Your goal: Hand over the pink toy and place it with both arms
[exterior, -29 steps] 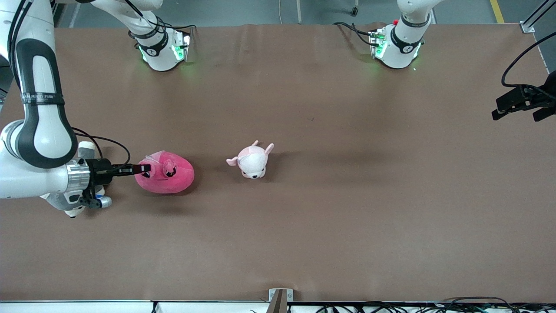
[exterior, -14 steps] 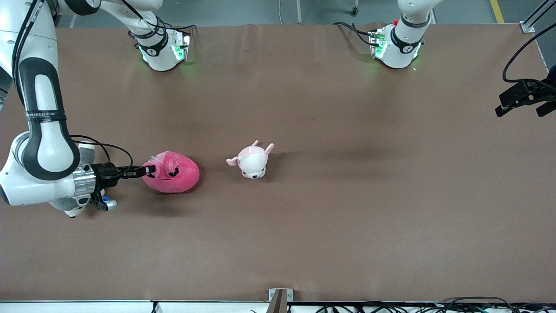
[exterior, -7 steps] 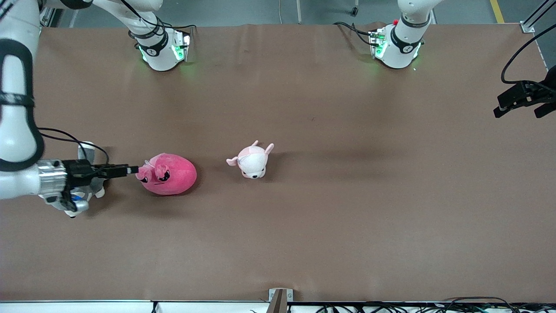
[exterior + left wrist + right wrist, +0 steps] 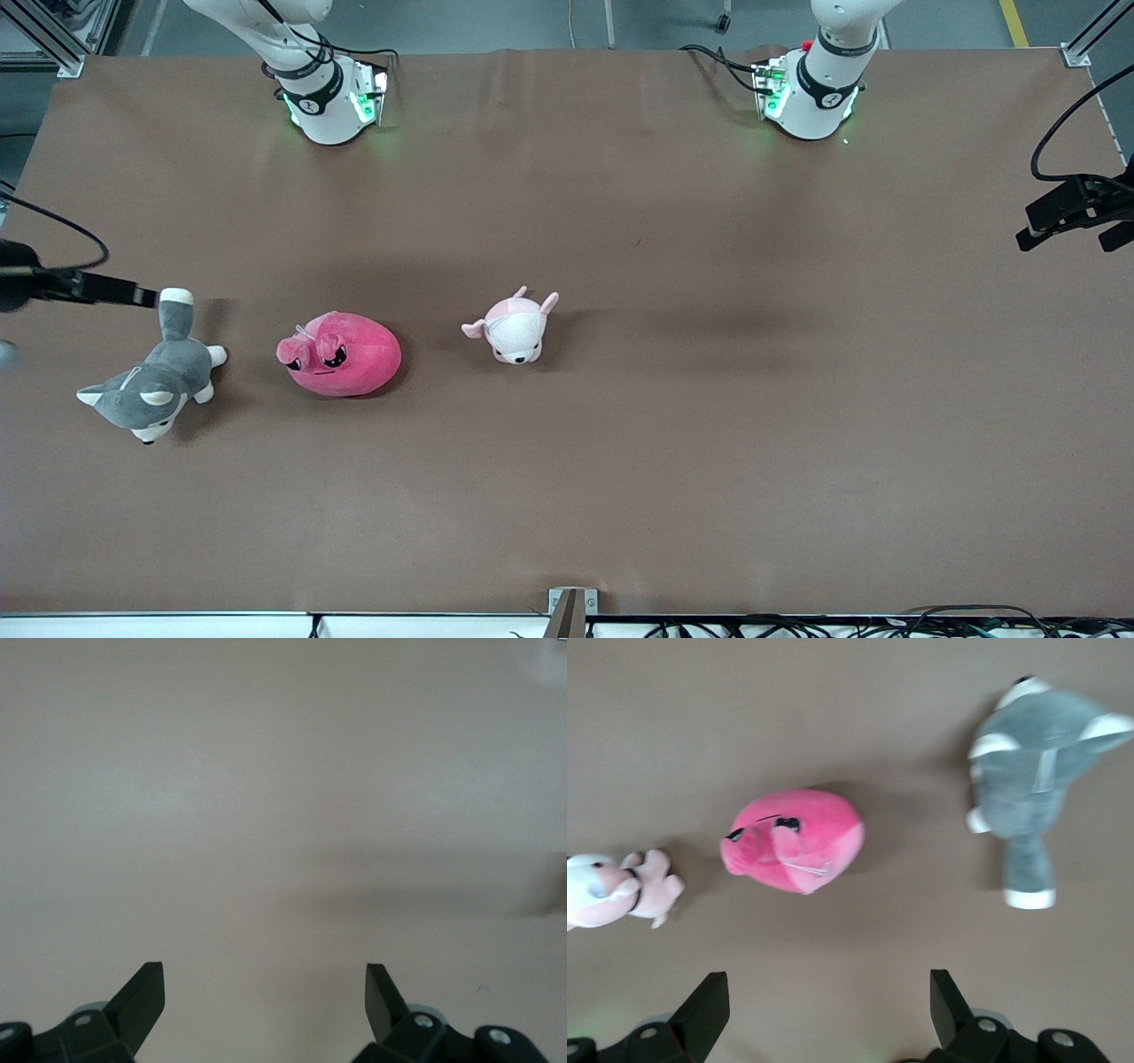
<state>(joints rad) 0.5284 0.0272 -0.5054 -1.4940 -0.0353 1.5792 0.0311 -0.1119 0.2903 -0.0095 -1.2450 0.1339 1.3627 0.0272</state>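
— What is cut off or hard to see?

— Most of both arms is cut off in the front view. Only the tip of the right gripper [image 4: 133, 293] is seen at the edge, at the right arm's end of the table [image 4: 620, 461], beside the tail of the grey toy [image 4: 151, 390]. The left gripper [image 4: 1076, 213] is partly cut off at the left arm's end. In the right wrist view the pale dog toy [image 4: 611, 890] is cut by the edge.

— Where is the pink toy, and which way is it pointed?

— The pink toy [image 4: 341, 354] is lain on the table, between the grey toy and the pale dog toy [image 4: 514, 326], with nothing touching it. Its long side is laid along the row of toys. Its face is turned toward the grey toy and the right arm's end.

— How many things are counted?

— Three toys: one grey, one pink [image 4: 796, 840], one pale. Two bases are seen farthest from the front camera.

— And the grippers?

— The fingers [image 4: 709, 1001] of the right gripper [image 4: 828, 1005] are spread wide and nothing is held. The left gripper [image 4: 266, 1001] is spread wide too, over bare table, and nothing is held.
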